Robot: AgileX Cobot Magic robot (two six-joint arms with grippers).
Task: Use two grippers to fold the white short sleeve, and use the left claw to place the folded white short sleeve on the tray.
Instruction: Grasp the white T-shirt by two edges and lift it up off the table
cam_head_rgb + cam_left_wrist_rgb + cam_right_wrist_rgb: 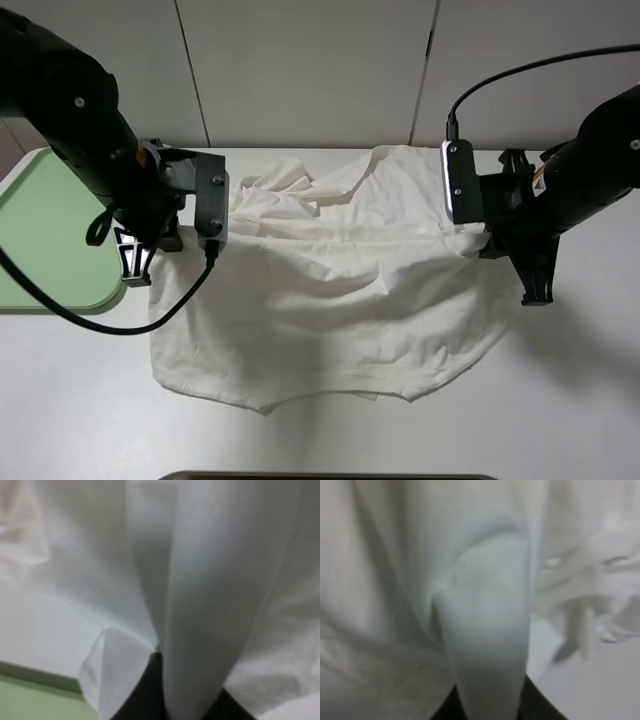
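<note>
The white short sleeve (330, 290) lies spread and wrinkled on the white table, its upper part bunched toward the back. My left gripper (135, 262) is at the shirt's left edge, next to the tray (50, 230), and is shut on a fold of cloth. The left wrist view shows that fold (200, 605) rising between the dark fingers (142, 692). My right gripper (533, 288) is at the shirt's right edge, also shut on cloth. In the right wrist view a ridge of fabric (485, 630) runs up from between its fingers (535, 705).
The pale green tray sits at the table's left edge, and its corner (35, 700) shows in the left wrist view. Bare white table (560, 400) surrounds the shirt in front and to the right. A wall stands behind the table.
</note>
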